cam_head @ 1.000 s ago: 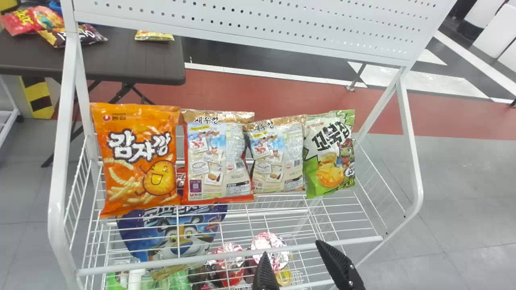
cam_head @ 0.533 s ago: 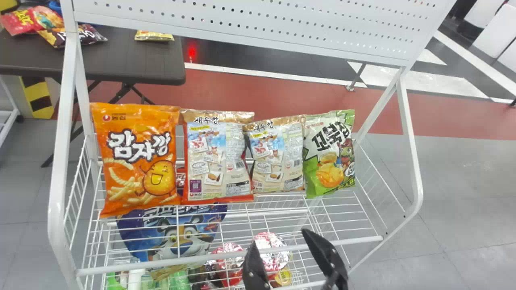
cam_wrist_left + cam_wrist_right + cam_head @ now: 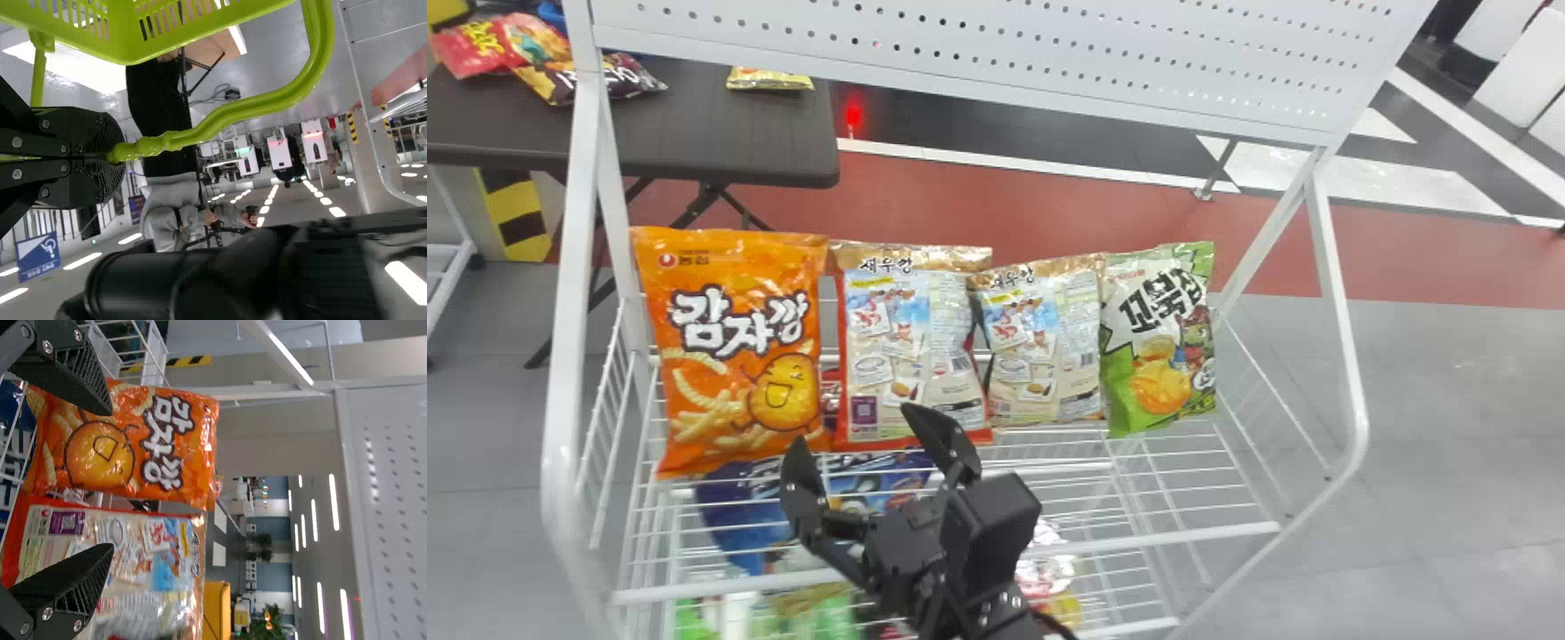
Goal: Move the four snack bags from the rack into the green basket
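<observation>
Four snack bags stand side by side on the white wire rack: an orange bag (image 3: 734,347), two beige-and-red bags (image 3: 911,342) (image 3: 1043,338), and a green bag (image 3: 1158,338) at the right. Before the lower part of the first two bags, my right gripper (image 3: 864,440) is open with nothing between its fingers. In the right wrist view the open right gripper (image 3: 112,480) faces the orange bag (image 3: 127,443) and the neighbouring beige bag (image 3: 113,553). My left gripper (image 3: 115,155) is closed on the handle of the green basket (image 3: 220,27).
Below the upper rack shelf (image 3: 1129,542) lie a blue bag (image 3: 747,516) and several other packages. White side posts (image 3: 562,356) frame the rack, with a perforated panel (image 3: 996,53) above. A dark table (image 3: 720,133) with more snack bags stands behind at the left.
From the bottom edge, the right gripper has moved left and up toward the orange and first beige bags, still open. The bags stand as before.
</observation>
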Available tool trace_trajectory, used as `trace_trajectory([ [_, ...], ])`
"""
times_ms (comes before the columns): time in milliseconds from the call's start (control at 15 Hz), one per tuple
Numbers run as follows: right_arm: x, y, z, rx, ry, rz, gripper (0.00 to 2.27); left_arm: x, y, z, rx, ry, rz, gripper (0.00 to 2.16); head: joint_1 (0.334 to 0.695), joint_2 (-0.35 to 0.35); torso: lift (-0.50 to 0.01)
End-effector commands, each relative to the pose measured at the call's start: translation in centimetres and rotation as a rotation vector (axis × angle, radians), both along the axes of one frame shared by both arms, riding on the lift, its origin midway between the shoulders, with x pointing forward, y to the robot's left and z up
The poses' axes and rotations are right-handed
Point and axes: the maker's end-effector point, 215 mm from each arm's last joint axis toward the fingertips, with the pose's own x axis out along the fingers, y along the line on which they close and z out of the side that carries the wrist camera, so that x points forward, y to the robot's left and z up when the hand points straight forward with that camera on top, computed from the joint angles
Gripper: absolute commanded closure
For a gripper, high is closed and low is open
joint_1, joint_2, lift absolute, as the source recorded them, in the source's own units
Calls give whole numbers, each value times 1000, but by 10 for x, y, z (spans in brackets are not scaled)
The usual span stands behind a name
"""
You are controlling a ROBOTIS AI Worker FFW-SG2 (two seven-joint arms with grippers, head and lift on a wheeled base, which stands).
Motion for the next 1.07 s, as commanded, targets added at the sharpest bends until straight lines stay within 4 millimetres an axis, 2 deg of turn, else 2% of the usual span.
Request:
trace_trajectory([
  [0,29,21,-11,-25,38,19,107,-6,-3,-1,5,-2,-27,1929,695,-230,0],
  [200,53,44,-15,-69,41,40,107,-6,-2,0,4,-4,-28,1929,695,-161,0],
  [467,77,46,-18,-91,55,47,137,-4,-1,3,1,-3,-33,1929,695,-110,0],
  [533,80,48,-21,-93,74,63,346,-3,-1,3,0,-6,-34,1929,695,-107,0],
  [600,81,53,-28,-98,107,96,778,-2,0,3,0,-7,-33,1929,695,-103,0],
  [667,82,54,-38,-107,155,113,1335,-1,1,3,0,-8,-33,1929,695,-98,0],
  [800,80,54,-49,-126,197,128,2061,0,1,4,-3,-11,-34,1929,695,-79,0],
  [1000,79,58,-48,-120,203,170,2186,1,3,4,-2,-9,-32,1929,695,-74,0],
])
